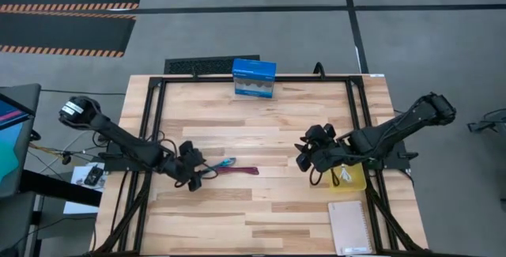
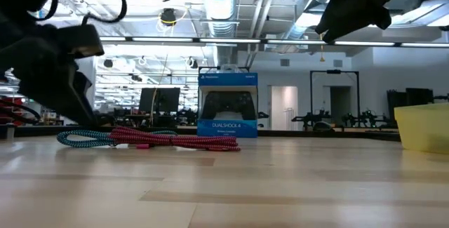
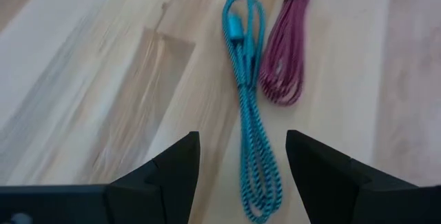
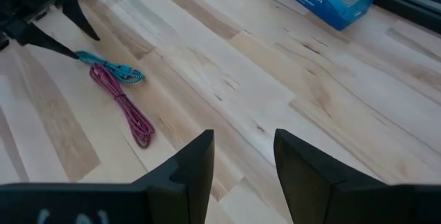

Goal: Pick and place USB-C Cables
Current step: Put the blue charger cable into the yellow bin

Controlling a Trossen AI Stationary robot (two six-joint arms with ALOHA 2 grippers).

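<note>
Wood worktop point(image 1: 261, 130): teal cable point(image 3: 247, 117) lies between left gripper point(image 3: 241, 156) fingers, open, holding nothing; maroon cable point(image 3: 284, 55) touches alongside. Descend centered, pinch teal only. Right gripper point(image 4: 242, 156) open, idle.

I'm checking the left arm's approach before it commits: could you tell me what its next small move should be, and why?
Probably lower the left gripper straight down and close on the teal cable. Its fingers are open with the teal cable lying between them on the table, while the maroon cable lies close beside it, so a narrow grasp should avoid it.
</note>
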